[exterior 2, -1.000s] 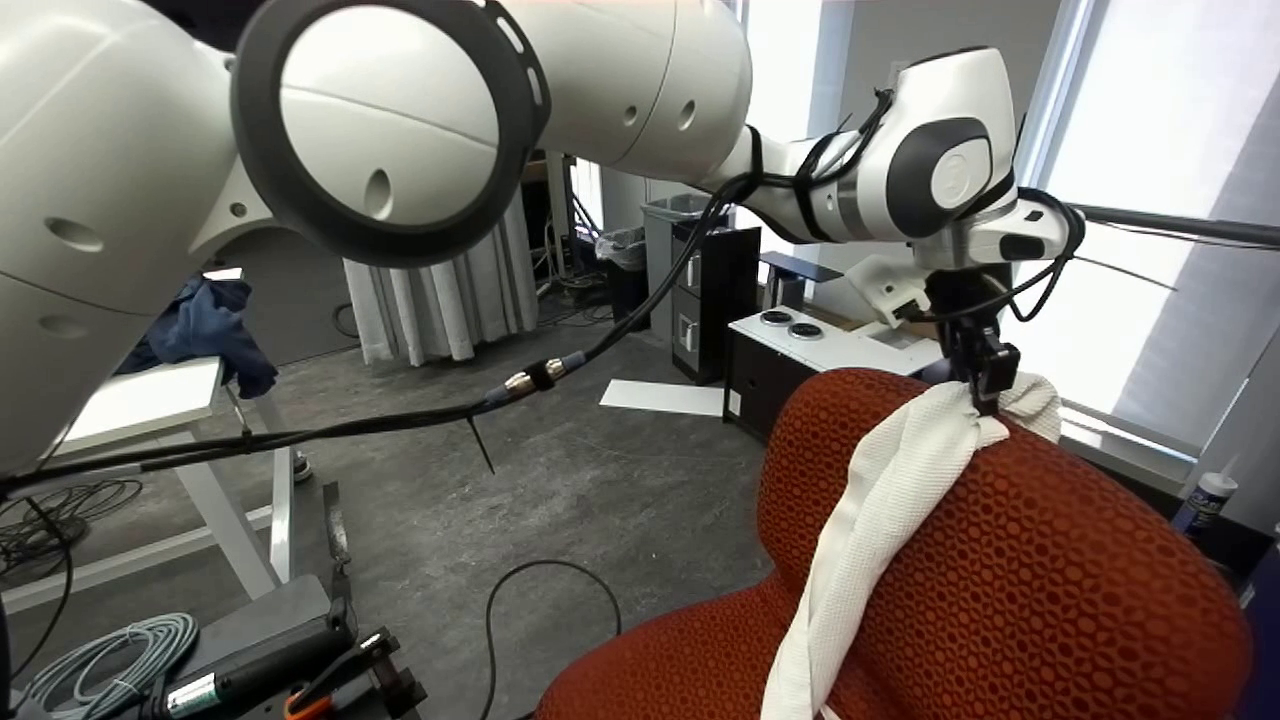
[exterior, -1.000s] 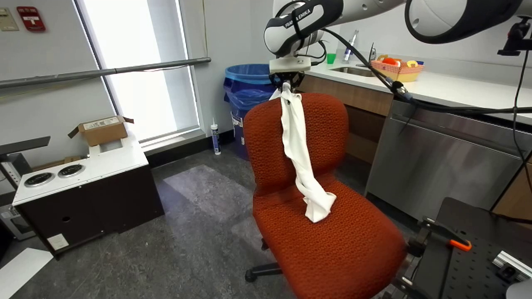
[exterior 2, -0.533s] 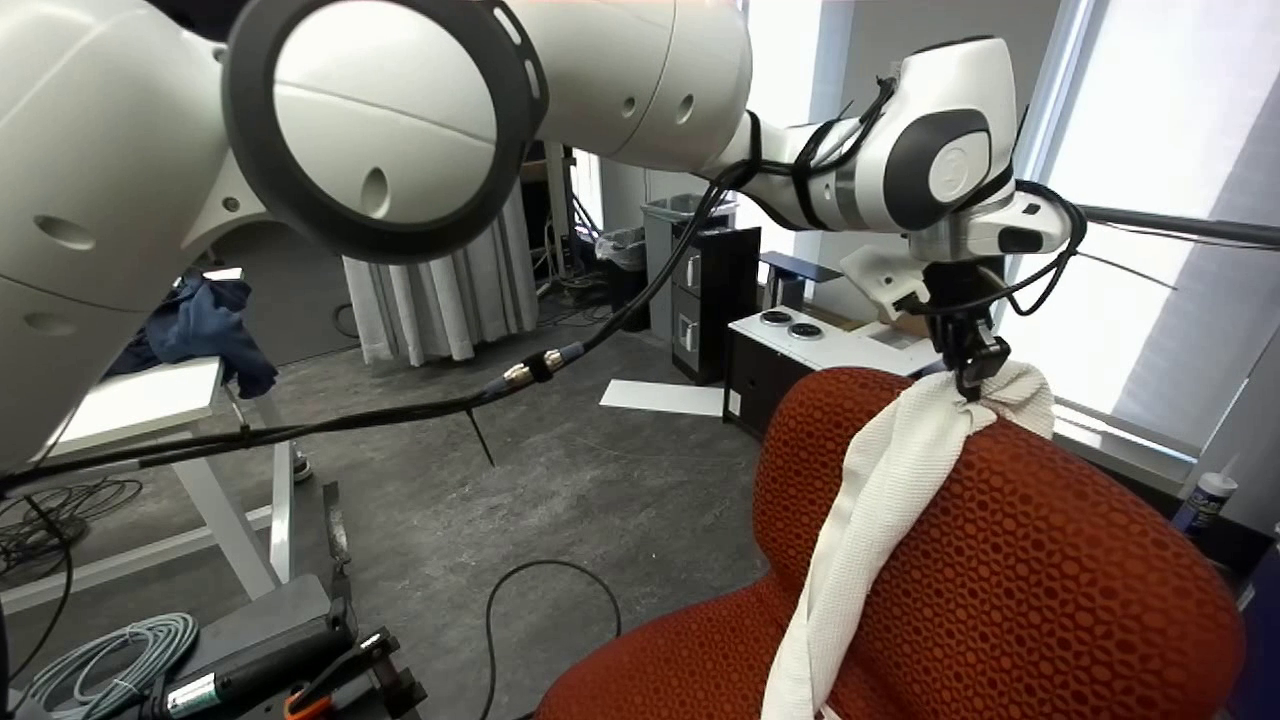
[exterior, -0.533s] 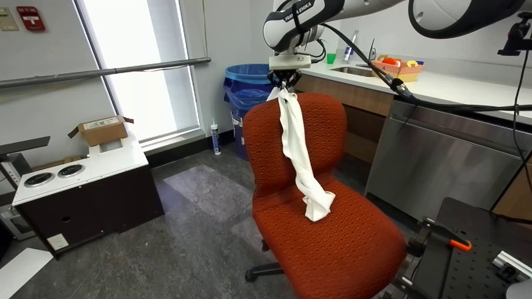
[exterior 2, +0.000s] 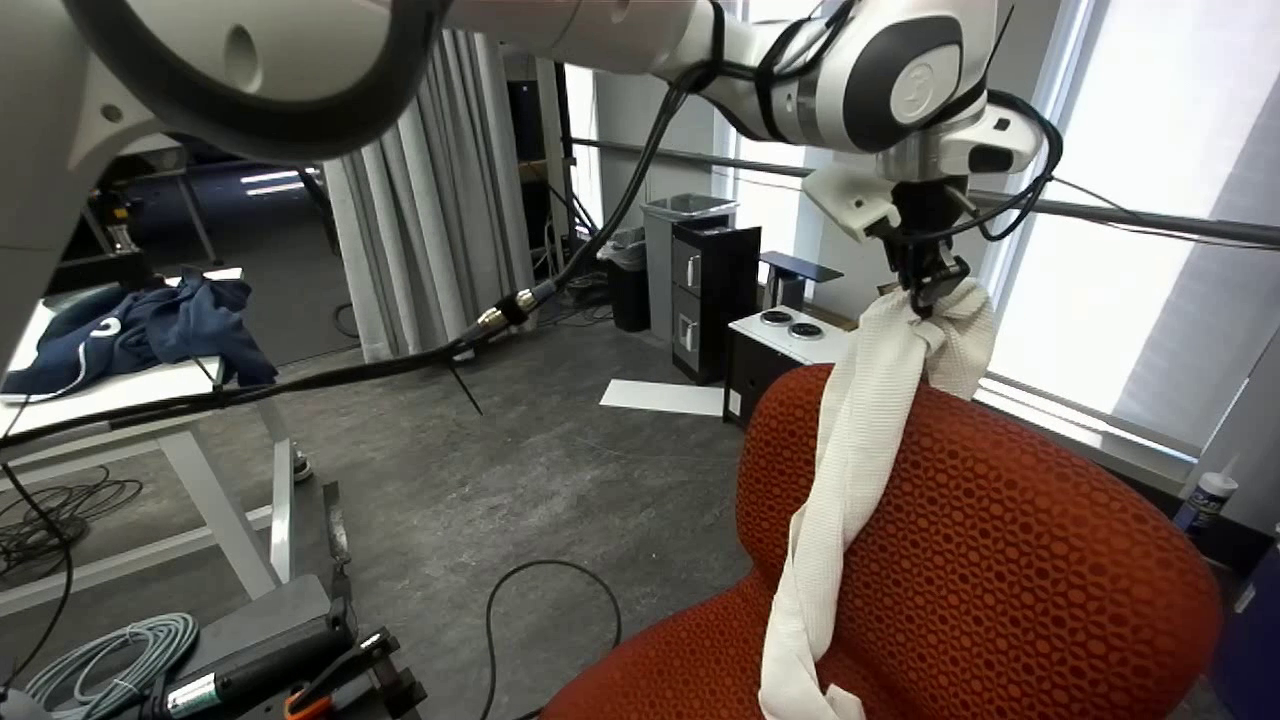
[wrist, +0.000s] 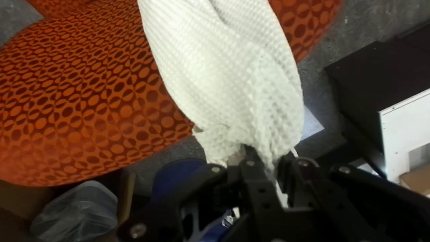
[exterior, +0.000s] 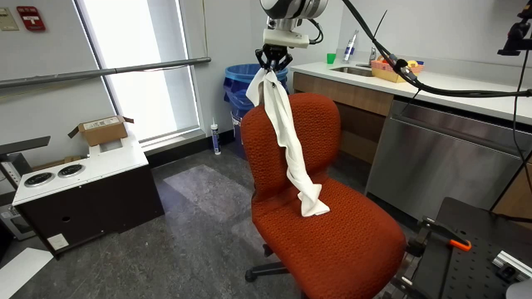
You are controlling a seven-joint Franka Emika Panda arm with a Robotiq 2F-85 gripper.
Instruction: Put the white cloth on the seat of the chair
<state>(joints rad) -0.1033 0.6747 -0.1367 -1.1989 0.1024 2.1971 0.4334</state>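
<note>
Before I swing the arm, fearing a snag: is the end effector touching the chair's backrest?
Apart: both exterior views show the end effector above the backrest, white cloth spanning the gap.

The window point(exterior: 133, 45) glares white; the floor point(exterior: 203, 187) in front of it catches pale light; the gripper point(wrist: 270, 162) looks blurred in the wrist view

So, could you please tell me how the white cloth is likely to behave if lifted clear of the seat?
The white cloth is probably floppy, since it twists and folds below the gripper. Its bumpy weave probably resists slipping. Its lower end, resting on the seat, will likely drag, then swing freely.
</note>
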